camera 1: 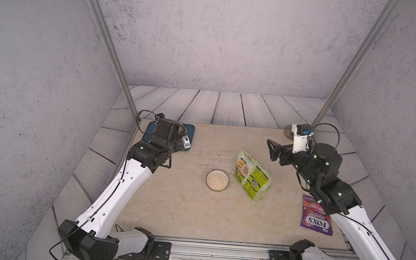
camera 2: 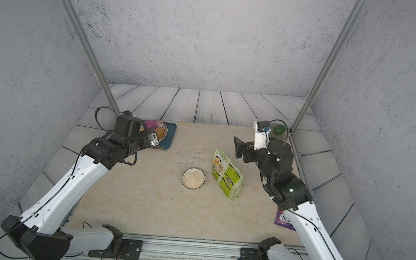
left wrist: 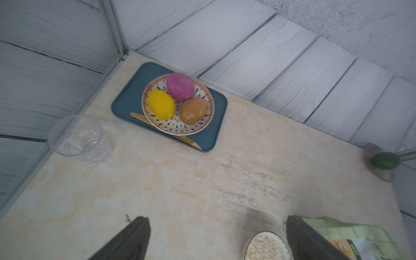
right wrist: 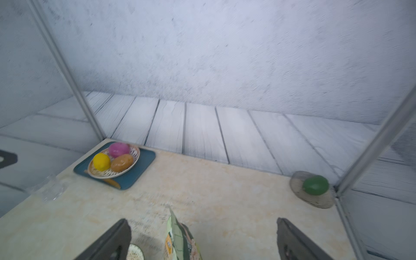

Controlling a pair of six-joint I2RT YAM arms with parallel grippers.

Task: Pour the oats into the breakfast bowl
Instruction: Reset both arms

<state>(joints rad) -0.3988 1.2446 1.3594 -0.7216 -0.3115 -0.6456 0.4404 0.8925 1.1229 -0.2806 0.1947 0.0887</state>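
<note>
In both top views the breakfast bowl sits near the middle of the table, and the oats lie inside it as a pale heap. The green pouch stands just beside the bowl, on the right arm's side. The right gripper hangs beyond the pouch, spread wide and holding nothing.

In the left wrist view the left gripper is also wide and empty. A glass cup and a fruit plate stand well apart from it.

In the right wrist view the pouch top appears in the gap between the open fingers and touches neither.

I think the pouring is finished and only the retreat is left. The right arm is already well above the pouch and can simply go on retreating.
</note>
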